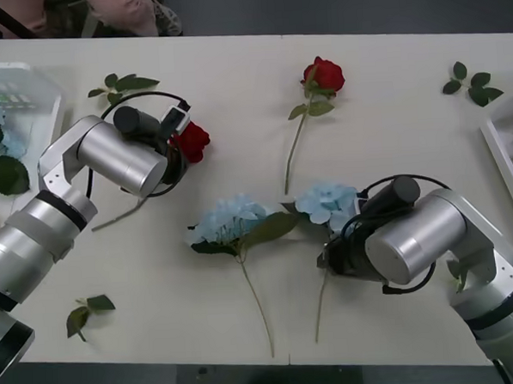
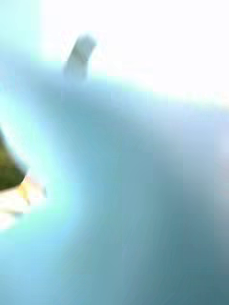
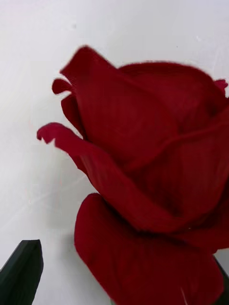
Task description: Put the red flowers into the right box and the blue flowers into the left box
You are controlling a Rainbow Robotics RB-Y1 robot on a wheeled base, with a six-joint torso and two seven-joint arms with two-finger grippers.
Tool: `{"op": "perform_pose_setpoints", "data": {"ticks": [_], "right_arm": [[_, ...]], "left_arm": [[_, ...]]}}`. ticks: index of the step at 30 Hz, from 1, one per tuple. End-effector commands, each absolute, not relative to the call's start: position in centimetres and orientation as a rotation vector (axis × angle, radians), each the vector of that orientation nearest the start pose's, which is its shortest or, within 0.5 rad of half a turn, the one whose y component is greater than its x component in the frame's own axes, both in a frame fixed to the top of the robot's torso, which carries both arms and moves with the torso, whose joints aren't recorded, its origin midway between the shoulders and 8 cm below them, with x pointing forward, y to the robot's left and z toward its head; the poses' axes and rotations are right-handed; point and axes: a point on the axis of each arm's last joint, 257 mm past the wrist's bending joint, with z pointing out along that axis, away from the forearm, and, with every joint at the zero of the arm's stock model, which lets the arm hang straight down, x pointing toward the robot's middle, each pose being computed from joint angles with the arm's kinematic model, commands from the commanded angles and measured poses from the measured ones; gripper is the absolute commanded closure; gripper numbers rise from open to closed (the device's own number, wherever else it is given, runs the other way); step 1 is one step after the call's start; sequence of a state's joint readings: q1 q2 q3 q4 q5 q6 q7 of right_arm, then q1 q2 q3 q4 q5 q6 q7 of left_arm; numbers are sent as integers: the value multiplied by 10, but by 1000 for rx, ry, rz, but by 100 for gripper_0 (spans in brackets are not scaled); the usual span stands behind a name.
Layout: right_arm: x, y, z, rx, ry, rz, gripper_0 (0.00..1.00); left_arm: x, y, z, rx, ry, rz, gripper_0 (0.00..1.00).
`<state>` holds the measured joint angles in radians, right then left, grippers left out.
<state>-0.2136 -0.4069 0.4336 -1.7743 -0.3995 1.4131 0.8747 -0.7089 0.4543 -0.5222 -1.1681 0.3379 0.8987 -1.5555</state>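
Pressed against our left gripper (image 3: 119,286), its fingers apart, the rose (image 3: 143,171) lies left of centre on the bench (image 1: 392,150); light and floppy, best pinched by its stem.

The front camera is looking down over the table (image 1: 233,64) while both wrist cameras are sitting tight against blooms.

Left box (image 1: 27,83) cut by edge

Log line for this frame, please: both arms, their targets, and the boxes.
left tool: at red rose | right tool: over blue hydrangea | left box: hydrangeas | right box: rose
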Motion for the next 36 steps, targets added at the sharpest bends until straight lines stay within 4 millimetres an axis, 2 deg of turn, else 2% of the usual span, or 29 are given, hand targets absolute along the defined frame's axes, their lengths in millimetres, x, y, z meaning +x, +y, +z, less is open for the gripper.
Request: {"op": "perform_pose_setpoints", "data": {"ticks": [1, 4, 6, 7, 8, 9, 11, 14, 20, 21, 22, 23, 25, 27, 30, 33, 36], "right_arm": [[413, -141, -374, 90, 2756, 192, 0], [415, -137, -372, 87, 2746, 180, 0], [415, -135, -371, 83, 2751, 171, 0], [415, -132, -370, 81, 2751, 173, 0], [415, -132, -370, 79, 2754, 171, 0], [414, -130, -370, 68, 2758, 171, 0], [412, -129, -371, 55, 2761, 169, 0], [409, -127, -370, 34, 2766, 165, 0], [407, -124, -368, 13, 2766, 164, 0], [407, -124, -368, 7, 2765, 157, 2], [406, -125, -369, 5, 2766, 154, 15], [407, -125, -369, -1, 2764, 151, 37], [407, -127, -369, 0, 2762, 140, 90], [408, -128, -368, -4, 2761, 134, 100], [408, -127, -365, -12, 2761, 132, 100], [406, -127, -361, -17, 2762, 128, 100], [404, -127, -356, -20, 2762, 123, 100]], "left_arm": [[631, 191, -292, 676, 2239, 219, 19], [631, 190, -301, 665, 2244, 187, 25], [629, 189, -305, 667, 2245, 183, 43], [629, 189, -305, 670, 2246, 185, 57], [629, 188, -305, 669, 2245, 181, 64], [629, 186, -305, 664, 2248, 172, 82], [627, 187, -307, 654, 2257, 161, 95], [627, 190, -309, 650, 2264, 159, 100], [627, 195, -309, 647, 2267, 168, 100], [627, 194, -309, 648, 2265, 168, 100], [627, 195, -309, 648, 2265, 169, 100], [627, 196, -309, 648, 2267, 170, 100], [627, 197, -308, 647, 2265, 173, 100], [629, 198, -304, 647, 2258, 172, 100], [632, 197, -286, 636, 2234, 139, 100], [632, 183, -262, 615, 2207, 52, 100], [629, 156, -228, 612, 2164, -47, 100]]}}
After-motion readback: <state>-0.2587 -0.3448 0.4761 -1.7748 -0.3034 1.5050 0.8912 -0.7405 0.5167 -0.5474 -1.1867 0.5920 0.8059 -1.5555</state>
